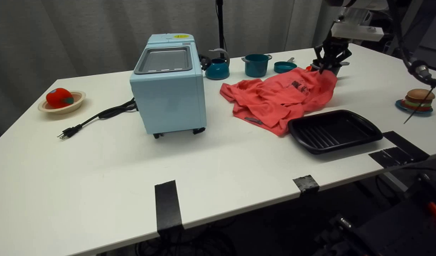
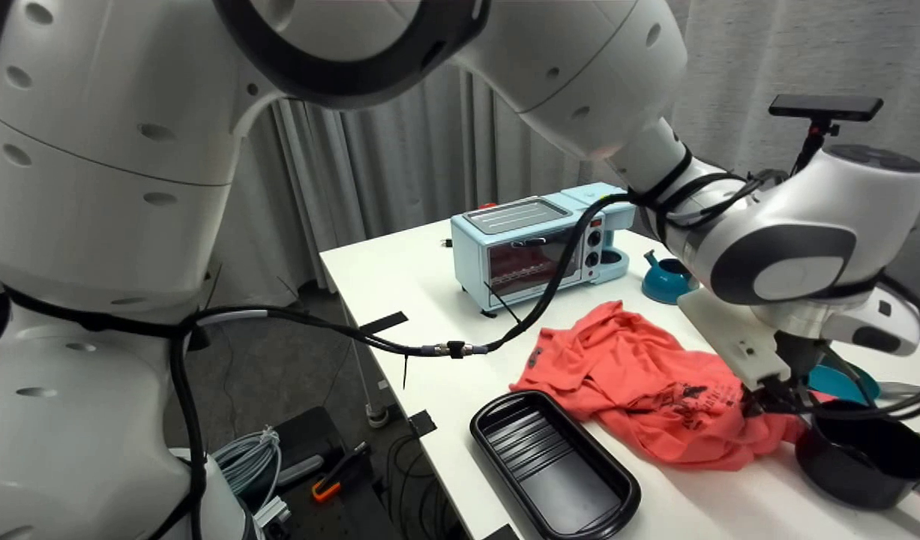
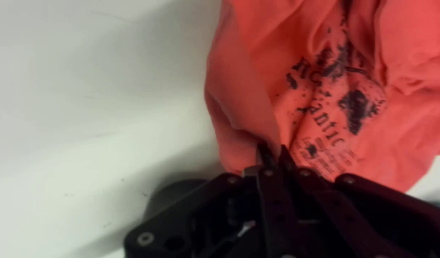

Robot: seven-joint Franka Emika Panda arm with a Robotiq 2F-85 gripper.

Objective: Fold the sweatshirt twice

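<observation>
In an exterior view: blue oven (image 1: 170,97), left of centre, on the bench (image 1: 104,170). Sweatshirt (image 1: 278,97), right of centre, rumpled. My end effector (image 1: 321,68), upper right, grasping the sweatshirt's upper right edge. Step in hand: first fold, I judge. Next move should be: lifting that edge, carrying it leftward over the rest, letting go.

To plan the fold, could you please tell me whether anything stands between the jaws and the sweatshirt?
Nothing visible does: the jaws appear closed on an edge of the sweatshirt. The black pot stands beside that end, not between them.
</observation>
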